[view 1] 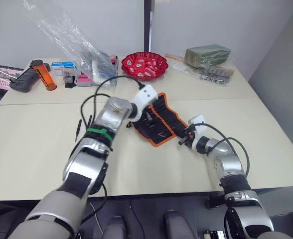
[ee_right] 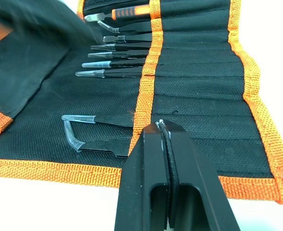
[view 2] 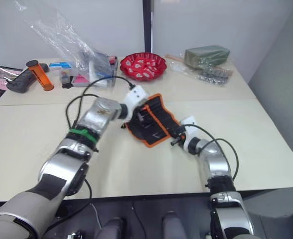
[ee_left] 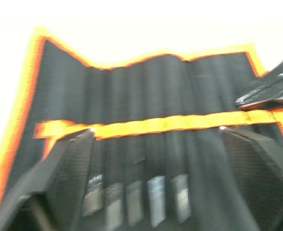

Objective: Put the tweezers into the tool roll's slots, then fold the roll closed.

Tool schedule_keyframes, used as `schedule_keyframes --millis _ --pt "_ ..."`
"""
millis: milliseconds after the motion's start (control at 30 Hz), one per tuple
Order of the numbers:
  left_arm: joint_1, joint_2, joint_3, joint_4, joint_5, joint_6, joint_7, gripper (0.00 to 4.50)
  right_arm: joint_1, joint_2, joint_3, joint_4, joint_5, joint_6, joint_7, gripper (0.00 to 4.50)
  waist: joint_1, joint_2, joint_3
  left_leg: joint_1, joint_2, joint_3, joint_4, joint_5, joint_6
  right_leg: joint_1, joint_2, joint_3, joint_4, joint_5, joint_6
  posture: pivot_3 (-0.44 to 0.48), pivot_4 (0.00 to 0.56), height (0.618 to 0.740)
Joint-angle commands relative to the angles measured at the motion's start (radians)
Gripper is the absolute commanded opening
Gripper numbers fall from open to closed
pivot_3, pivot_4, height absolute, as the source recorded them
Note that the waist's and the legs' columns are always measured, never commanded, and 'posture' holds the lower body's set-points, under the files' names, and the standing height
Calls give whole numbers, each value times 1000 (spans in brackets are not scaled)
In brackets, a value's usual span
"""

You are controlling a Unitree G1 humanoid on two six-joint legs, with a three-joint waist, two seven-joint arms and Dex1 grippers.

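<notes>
While your left arm reaches forward across the table (view 1: 32, 149), its left gripper (ee_left: 156, 159) hovers spread wide over the tool roll (view 1: 159, 121), which lies unfolded at table centre. Your right gripper (ee_right: 163, 126), pressed closed and empty, touches the roll's 4 o'clock edge. Several tweezers (ee_right: 113, 60) sit in the slots (ee_right: 194, 82); two more (view 1: 78, 129) lie at 9 o'clock.

Roll (ee_right: 199, 86) black fabric, orange border trim, orange stripe across the slots (ee_right: 194, 57). Tweezers (ee_right: 117, 62) black with clear tips; one tool handle (ee_right: 130, 10) orange with black bands. Right gripper (ee_right: 163, 126) fingers black. Left gripper (ee_left: 156, 139) fingers (ee_left: 64, 168) black, mesh texture. Table (view 1: 37, 149) cream. Bowl (view 1: 145, 64) red. Cylinder (view 1: 43, 74) orange, black cap. Arms silver, green band (view 1: 99, 133) on left.
</notes>
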Motion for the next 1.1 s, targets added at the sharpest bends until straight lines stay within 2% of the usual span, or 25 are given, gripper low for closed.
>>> schedule_keyframes --millis 33,200,300,400,533,633,800,933,1100 --pt "57 87 81 -332 -87 169 -31 4466 -23 13 1 -18 35 27 26 0 1 0 0 0 0 0 0 0 0 -1 0 0 2 0 0 0 150 740" --pt "248 234 215 -616 -117 262 46 4466 -34 10 30 29 2 17 31 0 1 1 0 2 0 0 0 0 0 -1 0 0 3 0 0 0 150 740" --pt "411 311 328 -760 -151 319 73 4466 -38 10 28 42 6 10 36 0 1 1 0 3 0 0 0 0 0 0 0 0 5 0 0 0 150 740" --pt "605 348 464 -865 -160 254 126 4466 -48 4 36 63 -6 2 48 0 5 1 0 3 0 0 0 0 0 0 0 0 4 0 0 0 150 740" --pt "838 352 670 -974 -245 309 129 4466 -61 -4 39 95 -17 -10 58 0 6 1 0 3 1 0 0 0 0 0 0 0 3 0 -1 0 150 740" --pt "970 305 809 -1049 -322 358 154 4466 -67 -14 46 111 -24 -19 72 0 8 1 0 3 1 0 0 0 0 0 0 0 3 0 -1 0 150 740" --pt "1253 162 979 -1121 -403 253 163 4466 -78 -19 54 133 -26 -24 97 0 8 1 0 4 1 1 0 0 0 1 0 0 2 0 -1 0 150 740" --pt "1372 62 1017 -1148 -452 165 202 4466 -90 -19 57 157 -29 -33 105 0 17 -1 0 4 2 1 0 -1 0 1 0 0 2 -1 -3 0 150 740" --pt "1437 -1 1025 -1139 -484 82 266 4466 -98 -18 61 177 -30 -42 113 0 31 -2 -1 5 2 2 1 -1 0 3 1 0 1 -1 -4 0 150 740"
